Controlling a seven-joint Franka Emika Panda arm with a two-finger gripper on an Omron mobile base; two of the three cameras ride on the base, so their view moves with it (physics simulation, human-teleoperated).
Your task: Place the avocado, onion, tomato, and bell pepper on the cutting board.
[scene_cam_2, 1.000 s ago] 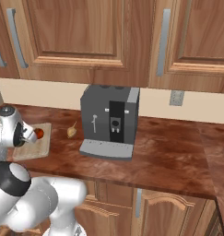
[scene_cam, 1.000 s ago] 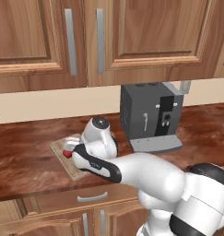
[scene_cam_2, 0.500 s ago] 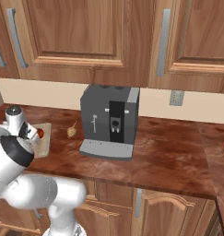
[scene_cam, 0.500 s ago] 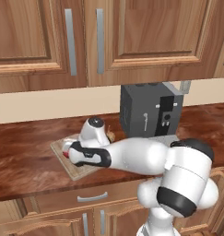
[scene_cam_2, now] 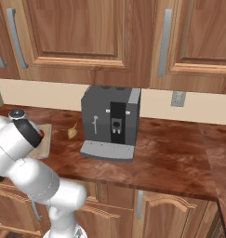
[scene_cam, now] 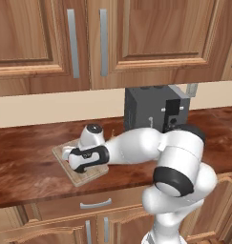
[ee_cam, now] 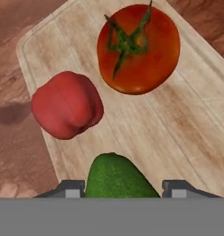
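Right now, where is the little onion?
In the right base view the onion sits on the brown counter, between the cutting board on its left and the coffee machine on its right, touching neither.

Glossy white rounded arm [scene_cam: 136,147] segments joined by black bands at joints.

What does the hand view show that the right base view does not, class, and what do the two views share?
Hand view alone: the avocado between the fingertips of the gripper, and the bell pepper lying on the board. Right base view alone: the onion on the counter beside the coffee machine, the cabinets and a wall outlet. Both: the cutting board, the tomato and the reddish-brown counter.
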